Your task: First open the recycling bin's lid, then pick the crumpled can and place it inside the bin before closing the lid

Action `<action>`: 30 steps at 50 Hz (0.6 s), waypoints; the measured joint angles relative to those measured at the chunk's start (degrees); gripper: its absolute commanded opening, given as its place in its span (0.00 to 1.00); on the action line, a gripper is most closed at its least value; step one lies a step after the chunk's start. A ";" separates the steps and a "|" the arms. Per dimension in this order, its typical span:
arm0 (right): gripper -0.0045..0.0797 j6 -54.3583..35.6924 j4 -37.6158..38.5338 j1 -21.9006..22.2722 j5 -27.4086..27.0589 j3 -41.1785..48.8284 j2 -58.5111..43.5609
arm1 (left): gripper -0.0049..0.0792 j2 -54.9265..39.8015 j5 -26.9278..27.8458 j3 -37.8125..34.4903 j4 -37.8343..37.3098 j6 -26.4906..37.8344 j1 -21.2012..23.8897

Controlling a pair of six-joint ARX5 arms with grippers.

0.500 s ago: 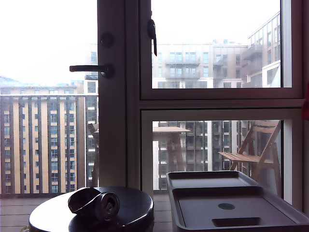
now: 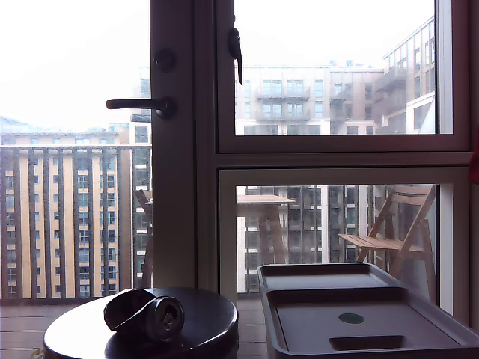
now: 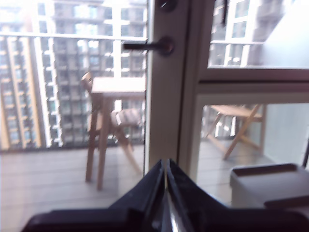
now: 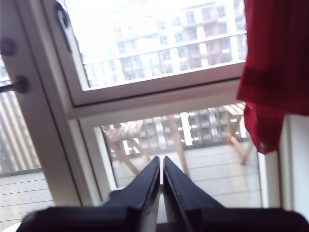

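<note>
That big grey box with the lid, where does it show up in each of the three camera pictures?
Exterior view: the recycling bin sits at the lower right, lid on.
First wrist view: one grey corner, low, beyond my first gripper.
Second wrist view: not in it.
Shared landmark: the door handle.

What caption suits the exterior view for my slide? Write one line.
Crumpled can lying on a round dark table beside the recycling bin, lid closed, before a balcony window.
</note>
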State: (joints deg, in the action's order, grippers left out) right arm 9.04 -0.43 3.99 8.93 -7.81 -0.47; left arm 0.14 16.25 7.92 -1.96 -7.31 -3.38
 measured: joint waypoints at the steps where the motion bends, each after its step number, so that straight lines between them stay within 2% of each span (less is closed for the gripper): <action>1: 0.04 0.00 -1.01 0.00 0.83 -1.05 -0.02 | 0.04 -0.02 0.76 1.09 -0.57 0.02 0.00; 7: 0.04 -0.04 -7.17 0.00 6.23 -8.72 -0.15 | 0.04 -1.14 7.56 8.68 -6.82 0.83 0.00; 15: 0.04 -0.63 -14.32 0.00 15.63 -18.03 -3.26 | 0.04 -7.82 16.63 15.67 -13.27 6.95 0.37; 22: 0.04 -5.49 -21.00 -0.57 24.04 -22.10 -10.19 | 0.04 -15.15 22.97 18.73 -17.16 16.02 1.01; 27: 0.04 -12.76 -25.42 -1.14 29.16 -23.34 -15.93 | 0.04 -20.35 24.70 19.56 -18.14 22.69 1.84; 30: 0.05 -16.90 -27.26 -1.68 29.70 -23.58 -19.43 | 0.04 -23.37 24.96 19.58 -18.36 26.49 2.43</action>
State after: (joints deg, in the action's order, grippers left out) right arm -7.86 -27.68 2.31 38.63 -31.40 -19.90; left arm -23.22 41.21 27.51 -20.32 19.18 -0.95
